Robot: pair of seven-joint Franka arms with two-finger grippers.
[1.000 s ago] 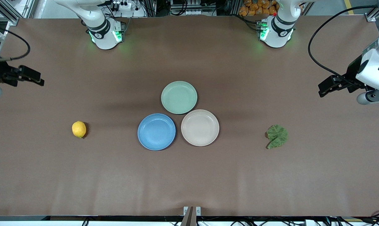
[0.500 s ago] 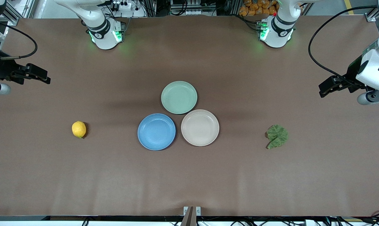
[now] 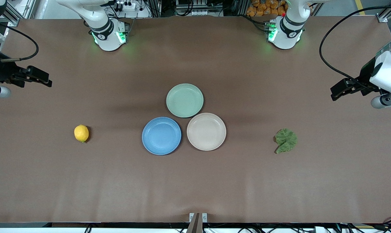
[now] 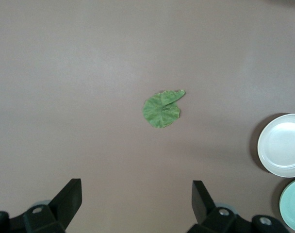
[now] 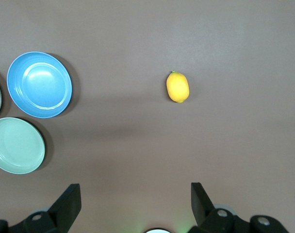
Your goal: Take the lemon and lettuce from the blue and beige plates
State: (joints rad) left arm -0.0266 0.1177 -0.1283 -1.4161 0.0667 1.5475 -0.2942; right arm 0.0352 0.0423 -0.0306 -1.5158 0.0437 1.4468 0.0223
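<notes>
The small oval yellow lemon (image 3: 81, 133) and crinkled green lettuce leaf (image 3: 285, 140) lie on bare table toward opposite ends, still where they were earlier. The blue (image 3: 161, 136) and beige (image 3: 206, 131) round matte plates sit empty mid-table (touching). The 2 grippers — right gripper (image 3: 40, 78), left gripper (image 3: 340, 90) — hover wide open over the end edges, presumably parked clear.

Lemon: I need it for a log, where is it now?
The lemon lies on the bare table toward the right arm's end, beside the blue plate but well apart.
</notes>
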